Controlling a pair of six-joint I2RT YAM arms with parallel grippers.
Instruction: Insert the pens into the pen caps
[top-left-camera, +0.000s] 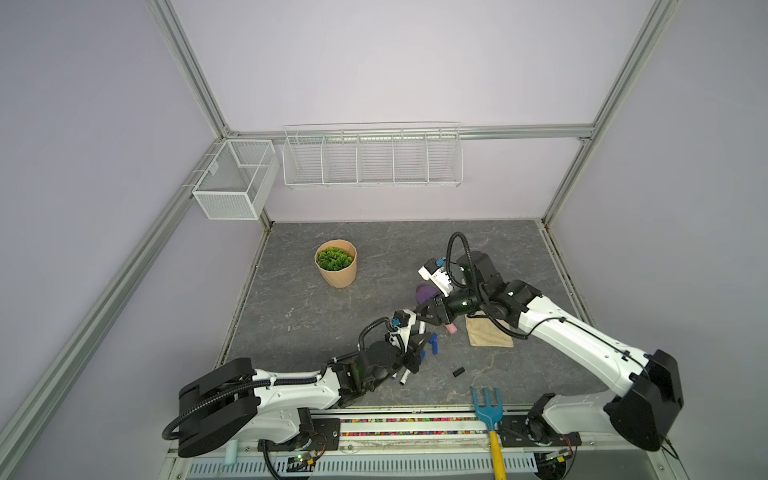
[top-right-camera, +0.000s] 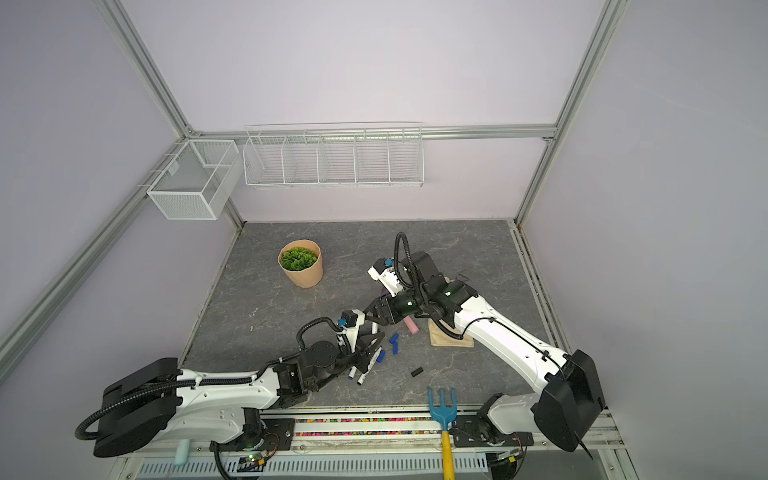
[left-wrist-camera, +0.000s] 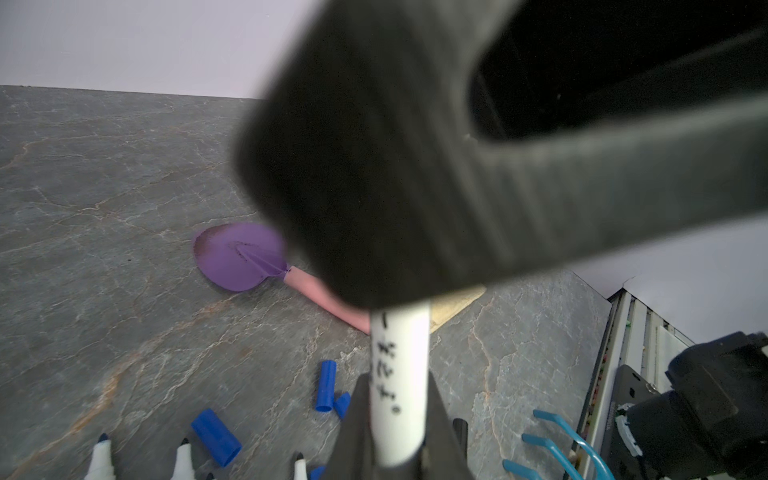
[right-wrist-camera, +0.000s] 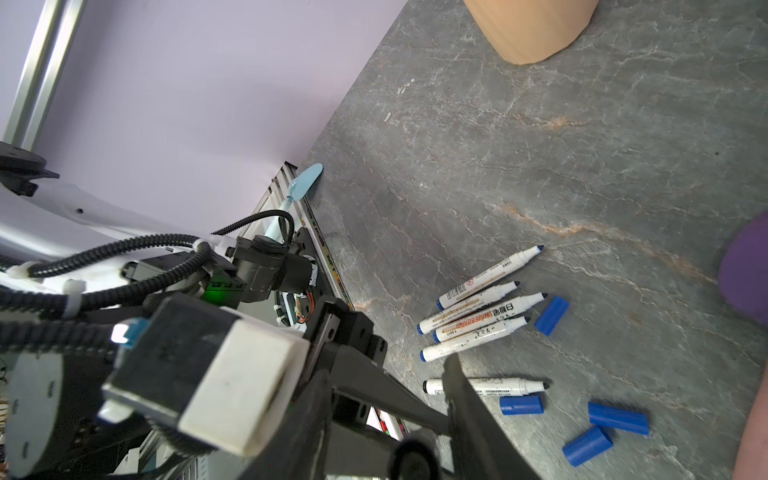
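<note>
The left pincer (left-wrist-camera: 400, 419) is clamped tight on a slim white marker pen with a printed barrel (left-wrist-camera: 400, 349). The right pincer (top-left-camera: 426, 314) sits at its twelve o'clock, touching that pen's far end; it is partly open; whether it is closing, I cannot tell. Short blue plastic caps (top-right-camera: 395, 348) lie below the left pincer on the grey marbled counter (top-right-camera: 270, 324).

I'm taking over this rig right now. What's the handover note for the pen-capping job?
Grippers: the left end effector is shut on one pen. Its tip is hidden behind the right end effector, and that one is partly open; I cannot tell whether it is closing.
Things: five uncapped pens lie on the table with four blue caps close by. One black cap lies apart.
Done: no capped pen is visible.
Left: cap the five loose pens and check the held one.
</note>
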